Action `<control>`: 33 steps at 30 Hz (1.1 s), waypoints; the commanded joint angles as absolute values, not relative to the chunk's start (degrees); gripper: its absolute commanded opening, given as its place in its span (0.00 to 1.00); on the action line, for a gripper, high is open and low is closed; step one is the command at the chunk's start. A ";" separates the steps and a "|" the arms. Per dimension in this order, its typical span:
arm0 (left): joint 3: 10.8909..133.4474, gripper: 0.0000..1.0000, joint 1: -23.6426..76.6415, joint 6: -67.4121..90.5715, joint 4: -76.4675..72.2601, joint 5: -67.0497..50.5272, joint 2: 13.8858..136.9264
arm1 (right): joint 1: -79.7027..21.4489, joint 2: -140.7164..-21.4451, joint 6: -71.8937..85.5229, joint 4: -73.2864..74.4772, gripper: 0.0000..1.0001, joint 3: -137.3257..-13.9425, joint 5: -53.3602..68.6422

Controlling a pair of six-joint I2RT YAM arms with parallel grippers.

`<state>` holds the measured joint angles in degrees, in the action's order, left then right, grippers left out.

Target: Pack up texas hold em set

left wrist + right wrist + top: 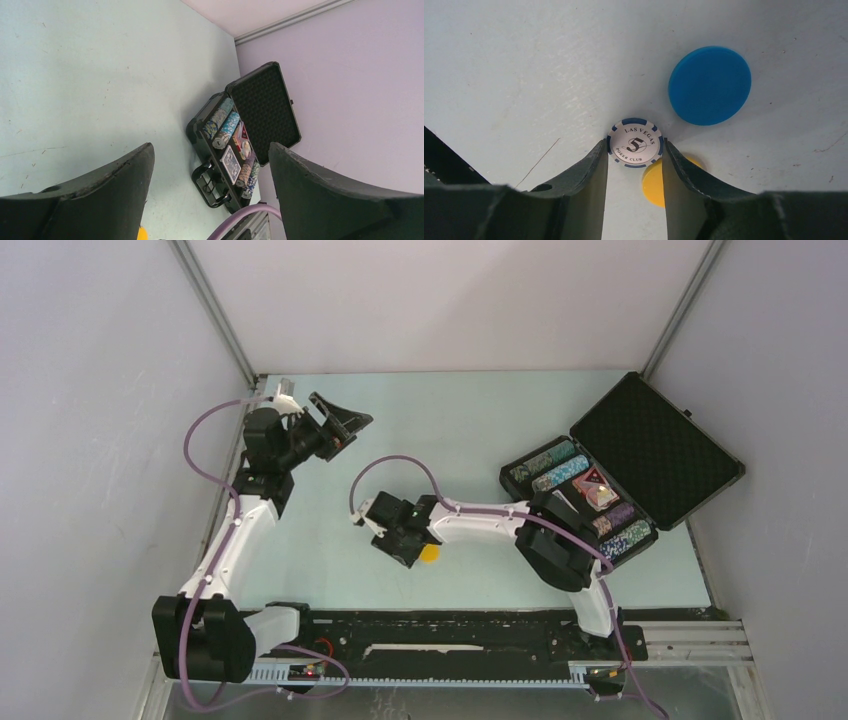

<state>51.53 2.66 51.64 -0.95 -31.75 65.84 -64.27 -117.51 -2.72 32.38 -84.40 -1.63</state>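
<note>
Fingers [594, 170] of the right gripper [408, 548] clasp a chip [635, 143] by its opposite edges, face up, at the near middle of the table [470, 420]. A yellow disc [656, 182] lies partly under one finger, and a blue disc [709, 85] lies just beyond, apart from the chip. Bare tabletop spreads left and farther back. By the right edge the case [655, 445] stands open, lid tilted toward the wall, with chip rows [555, 465] at both ends and cards [230, 162] between. Far left, near the wall, the left gripper [345, 420] is spread wide and empty.
</note>
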 commanded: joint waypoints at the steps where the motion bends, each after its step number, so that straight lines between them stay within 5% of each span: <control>1: 50.56 0.89 2.29 52.21 -2.94 -32.93 65.06 | -65.14 -116.04 -1.64 30.76 0.44 -84.09 -5.58; 25: 49.74 0.90 2.63 54.04 -4.81 -34.35 66.85 | -58.06 -101.80 7.45 21.50 0.42 -69.48 -7.77; 26: 49.75 0.90 2.60 54.13 -4.90 -34.50 66.88 | -57.78 -101.59 7.31 21.58 0.43 -69.46 -7.21; 29: 49.65 0.90 2.59 54.14 -5.01 -34.32 66.59 | -58.01 -101.47 6.68 21.75 0.67 -69.69 -4.33; 33: 49.57 0.90 2.62 53.94 -5.01 -33.85 66.02 | -59.75 -102.77 5.76 24.39 0.80 -71.70 -0.65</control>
